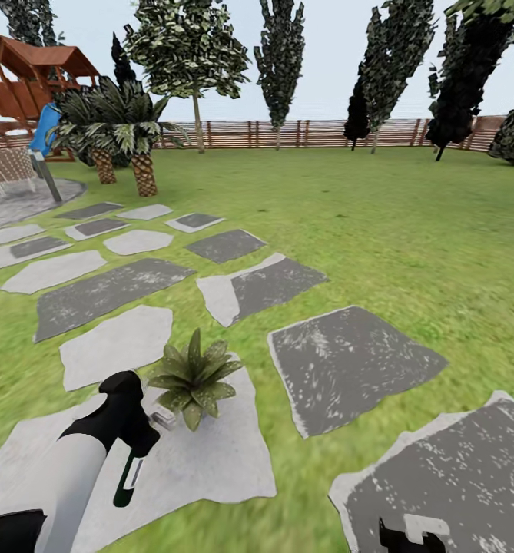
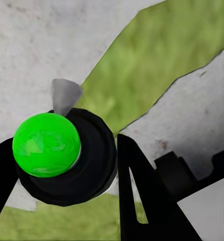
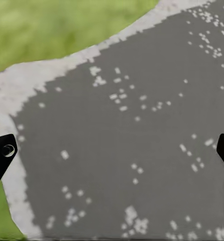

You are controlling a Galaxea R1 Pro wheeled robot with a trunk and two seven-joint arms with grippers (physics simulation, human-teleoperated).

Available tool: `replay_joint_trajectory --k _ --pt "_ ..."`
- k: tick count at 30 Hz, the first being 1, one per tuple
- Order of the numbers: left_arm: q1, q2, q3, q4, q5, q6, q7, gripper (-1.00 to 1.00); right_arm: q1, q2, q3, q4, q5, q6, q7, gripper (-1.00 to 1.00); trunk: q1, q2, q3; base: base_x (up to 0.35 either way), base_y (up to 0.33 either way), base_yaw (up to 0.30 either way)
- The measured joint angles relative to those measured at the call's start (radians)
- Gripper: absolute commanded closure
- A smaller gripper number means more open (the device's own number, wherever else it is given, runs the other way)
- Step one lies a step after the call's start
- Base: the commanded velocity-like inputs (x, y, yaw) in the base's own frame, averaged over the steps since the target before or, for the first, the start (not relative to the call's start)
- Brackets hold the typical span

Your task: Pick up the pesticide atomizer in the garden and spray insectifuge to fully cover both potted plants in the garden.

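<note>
White forearm (image 1: 68, 476), black hand (image 1: 137, 438)

**Garden count**

The head view held one potted plant (image 1: 193, 378), a speckled rosette on a pale stepping stone (image 1: 210, 461). One pesticide atomizer (image 1: 128, 476) was there, and one wooden play tower (image 1: 34, 77). Two scaly-trunked palms (image 1: 143, 173) stood by the patio. About fifteen stepping stones crossed the lawn. One slatted fence (image 1: 287, 133) ran behind.
</note>
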Motion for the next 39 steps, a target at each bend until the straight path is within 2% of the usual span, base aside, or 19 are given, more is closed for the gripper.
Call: replay_joint_trajectory --k 8,10,12,14,15,17,18,21,24,26,29,30,32,34,37,38,39 --pt "0.001 0.009 0.009 -0.001 0.003 -0.003 -0.002 1.00 0.000 -0.001 0.007 -0.004 0.003 0.001 0.004 -1.00 0.000 0.000 0.000 -0.274 -0.176 0.035" --pt "0.003 0.013 0.017 0.000 0.003 -0.004 -0.003 1.00 0.000 -0.002 0.057 -0.007 0.019 0.003 0.006 -1.00 0.000 0.000 0.000 -0.278 -0.172 0.001" --pt "0.023 0.016 0.021 -0.005 0.022 -0.023 -0.001 1.00 0.000 -0.005 0.138 -0.028 0.050 0.004 0.006 -1.00 0.000 0.000 0.000 -0.278 -0.164 0.000" --pt "0.044 0.018 0.022 -0.008 0.085 -0.119 0.003 1.00 -0.001 -0.007 0.201 -0.107 0.081 0.005 0.025 -1.00 0.000 0.000 0.000 -0.199 -0.072 0.000" --pt "0.049 0.019 0.025 -0.008 0.109 -0.156 0.004 1.00 -0.001 -0.007 0.217 -0.140 0.094 0.006 0.052 -1.00 0.000 0.000 0.000 -0.083 -0.029 0.000" --pt "0.057 0.025 0.043 -0.006 0.167 -0.242 0.007 1.00 -0.001 -0.010 0.239 -0.231 0.148 0.008 0.176 -1.00 0.000 0.000 0.000 -0.032 -0.011 0.000" --pt "0.060 0.027 0.051 -0.005 0.186 -0.293 0.007 1.00 -0.002 -0.016 0.243 -0.270 0.178 0.009 0.250 -1.00 0.000 0.000 0.000 -0.011 -0.004 0.000" --pt "0.063 0.025 0.062 -0.001 0.219 -0.487 0.029 1.00 -0.002 -0.043 0.246 -0.361 0.228 0.012 0.452 -1.00 0.000 0.000 0.000 -0.004 -0.002 0.000" --pt "0.064 0.021 0.080 0.000 0.261 -0.605 0.053 1.00 -0.002 -0.065 0.246 -0.441 0.237 0.039 0.645 -1.00 0.000 0.000 0.000 0.000 0.000 0.000" --pt "0.065 0.007 0.081 0.002 0.279 -0.675 0.059 1.00 -0.003 -0.087 0.244 -0.519 0.236 0.075 0.807 -1.00 0.000 0.000 0.000 0.000 0.000 0.000" --pt "0.066 -0.030 0.077 0.003 0.277 -0.719 0.059 1.00 -0.004 -0.095 0.243 -0.614 0.234 0.146 0.956 -1.00 0.000 0.000 0.000 0.000 0.000 0.000" --pt "0.065 -0.036 0.071 0.003 0.277 -0.723 0.057 1.00 -0.005 -0.096 0.243 -0.632 0.233 0.161 0.983 -1.00 0.000 0.000 0.000 0.000 0.000 0.000" --pt "0.064 -0.044 0.012 0.003 0.277 -0.735 0.050 1.00 -0.005 -0.095 0.243 -0.680 0.231 0.182 1.057 -1.00 0.000 0.000 0.000 0.000 0.000 0.000" --pt "0.064 -0.044 -0.032 0.003 0.281 -0.744 0.047 1.00 -0.005 -0.094 0.244 -0.699 0.231 0.186 1.098 -1.00 0.000 0.000 0.000 0.000 0.000 0.000" --pt "0.065 -0.045 -0.056 0.005 0.283 -0.748 0.046 1.00 -0.005 -0.089 0.245 -0.723 0.231 0.188 1.132 -1.00 0.000 0.000 0.000 0.000 0.000 0.000" --pt "0.066 -0.045 -0.059 0.006 0.283 -0.750 0.046 1.00 -0.005 -0.087 0.245 -0.728 0.231 0.188 1.143 1.00 0.000 0.000 0.000 0.000 0.000 0.000" --pt "0.066 -0.046 -0.061 0.011 0.283 -0.753 0.046 1.00 -0.005 -0.086 0.246 -0.730 0.231 0.188 1.151 1.00 0.000 0.000 0.000 0.000 0.000 0.000"
